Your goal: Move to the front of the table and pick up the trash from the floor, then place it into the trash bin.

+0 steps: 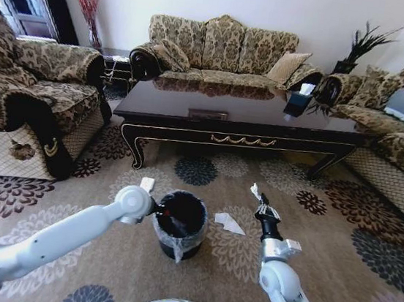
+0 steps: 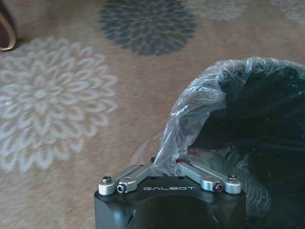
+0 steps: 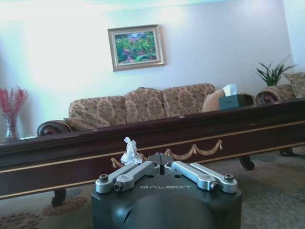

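My right gripper (image 1: 260, 201) is raised above the floor (image 1: 320, 269), in front of the table (image 1: 242, 123), and is shut on a small white crumpled piece of trash (image 1: 256, 192). In the right wrist view the trash (image 3: 129, 152) sticks up beside the closed right gripper (image 3: 161, 160), with the table (image 3: 71, 157) apron behind. The black trash bin (image 1: 179, 226) stands on the carpet to its left. My left gripper (image 1: 158, 210) is at the bin's near-left rim. In the left wrist view the left gripper (image 2: 167, 162) is shut on the bin's clear liner (image 2: 190, 114).
A flat white paper piece (image 1: 228, 223) lies on the carpet just right of the bin. Patterned sofas (image 1: 24, 100) stand around the table on three sides. A tissue box (image 1: 297, 100) sits on the tabletop.
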Robot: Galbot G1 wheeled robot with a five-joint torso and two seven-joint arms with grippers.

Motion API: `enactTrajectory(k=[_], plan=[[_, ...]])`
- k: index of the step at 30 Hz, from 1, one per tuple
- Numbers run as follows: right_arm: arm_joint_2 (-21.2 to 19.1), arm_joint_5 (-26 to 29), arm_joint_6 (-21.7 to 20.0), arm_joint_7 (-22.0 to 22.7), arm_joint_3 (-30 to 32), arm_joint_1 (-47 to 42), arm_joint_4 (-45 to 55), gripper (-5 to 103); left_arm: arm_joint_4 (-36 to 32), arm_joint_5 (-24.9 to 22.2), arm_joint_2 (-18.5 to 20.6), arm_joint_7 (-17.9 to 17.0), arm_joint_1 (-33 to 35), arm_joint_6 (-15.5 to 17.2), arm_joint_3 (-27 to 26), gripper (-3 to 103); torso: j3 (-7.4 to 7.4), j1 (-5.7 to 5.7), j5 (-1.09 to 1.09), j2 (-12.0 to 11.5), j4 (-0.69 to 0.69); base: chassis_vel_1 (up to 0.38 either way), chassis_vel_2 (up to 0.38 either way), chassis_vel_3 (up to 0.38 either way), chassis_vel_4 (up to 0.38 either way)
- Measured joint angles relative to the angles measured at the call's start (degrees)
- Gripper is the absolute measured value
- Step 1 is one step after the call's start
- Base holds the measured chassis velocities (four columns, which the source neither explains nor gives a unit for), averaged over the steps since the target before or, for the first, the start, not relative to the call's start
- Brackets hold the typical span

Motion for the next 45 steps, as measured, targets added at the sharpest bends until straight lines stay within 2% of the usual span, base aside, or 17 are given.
enactTrajectory(k=[4, 13, 18, 34, 45], plan=[[0.5, -2.3, 0.7, -1.1, -0.2, -2.0, 2.1, 0, 1.1, -0.1, -2.3, -0.6, -1.7, 0.0, 1.7, 0, 0.00, 0.00, 0.01, 0.0, 0.00, 0.000, 0.000, 0.000, 0.000], [1.1, -13.1, 4.3, -6.9, -1.5, -8.5, 4.3, 0, 2.4, -0.4, -6.0, -1.4, -3.7, 0.0, 4.6, 0, 0.00, 0.00, 0.00, 0.0, 0.02, 0.000, 0.000, 0.000, 0.000], [1.8, -15.7, 5.2, -8.1, -2.0, -10.1, 4.4, 0, 3.3, -0.4, -7.7, -1.8, -4.8, 0.0, 5.8, 0, 0.00, 0.00, 0.00, 0.0, 0.01, 0.000, 0.000, 0.000, 0.000], [4.3, -21.8, 8.3, -11.2, -3.6, -14.3, 4.0, 0, 5.4, -0.1, -11.0, -2.1, -5.0, 0.0, 6.5, 0, 0.00, 0.00, 0.00, 0.0, 0.01, 0.000, 0.000, 0.000, 0.000], [4.3, -22.5, 9.0, -11.5, -3.9, -15.5, 4.1, 0, 6.1, 0.0, -11.2, -2.2, -5.7, 0.0, 6.7, 0, 0.00, 0.00, -0.01, 0.0, 0.01, 0.000, 0.000, 0.000, 0.000]])
